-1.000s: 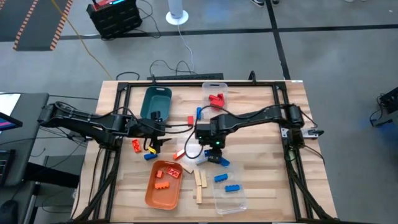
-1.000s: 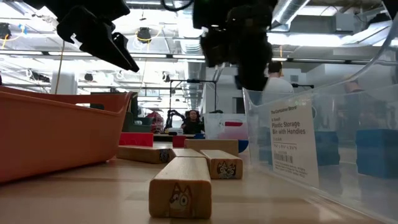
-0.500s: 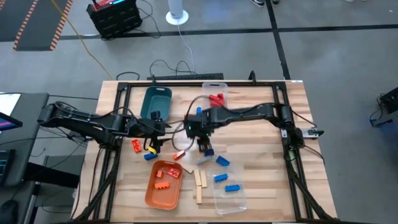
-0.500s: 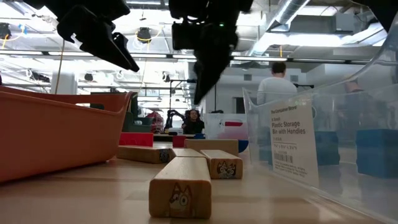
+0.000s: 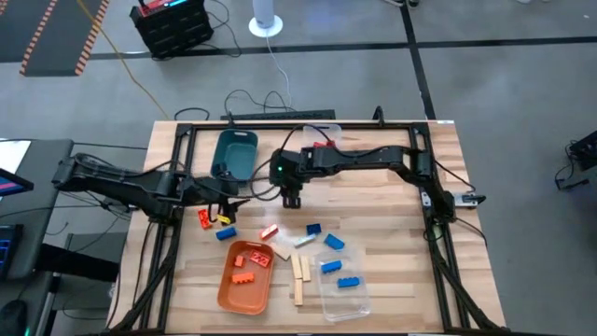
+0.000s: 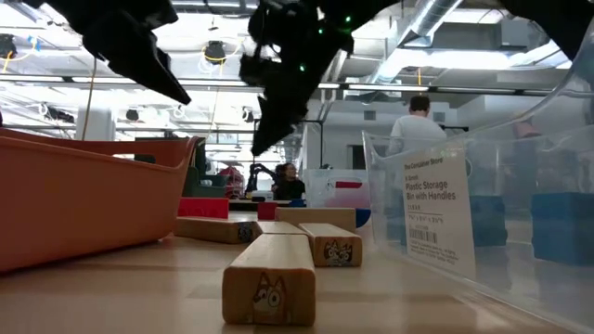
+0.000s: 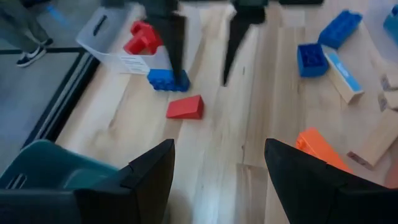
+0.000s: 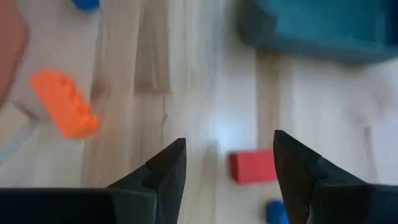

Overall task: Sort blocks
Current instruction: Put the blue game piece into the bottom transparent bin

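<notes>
Right gripper (image 5: 290, 198) hangs over the middle of the light wooden table (image 5: 392, 233), fingers spread apart and nothing between them. Its wrist camera looks down past those fingers (image 8: 163, 171) at a small red plastic block (image 8: 252, 167) lying flat on the wood, with an orange studded brick (image 8: 64, 112) off to one side and the dark teal plastic tray (image 8: 323, 28) near the far edge. From the low camera the same gripper (image 6: 269, 130) hangs clear above the tabletop.

Left gripper (image 5: 230, 199) sits beside the teal tray (image 5: 233, 152), jaws wide and empty too. Its own wrist camera shows the right arm's two dark fingers (image 7: 174, 37) pointing down near a blue brick (image 7: 168, 79) and that red block (image 7: 185, 107).

Blocks are scattered everywhere. An orange brick (image 5: 203, 218) and a blue one (image 5: 226, 233) lie just by the left gripper. Several orange and red bricks (image 5: 250, 260) already rest in the rounded orange plastic tray (image 5: 233, 289). Blue bricks (image 5: 347, 281) lie in the clear plastic bin (image 5: 345, 303) near the front, with more blue ones (image 5: 334, 242) loose on the wood beside it. Red pieces (image 5: 324, 147) sit in a second clear bin (image 5: 319, 131) at the back. Light-wood rectangular pieces (image 5: 299, 273) lie between the orange tray and the front bin.
</notes>
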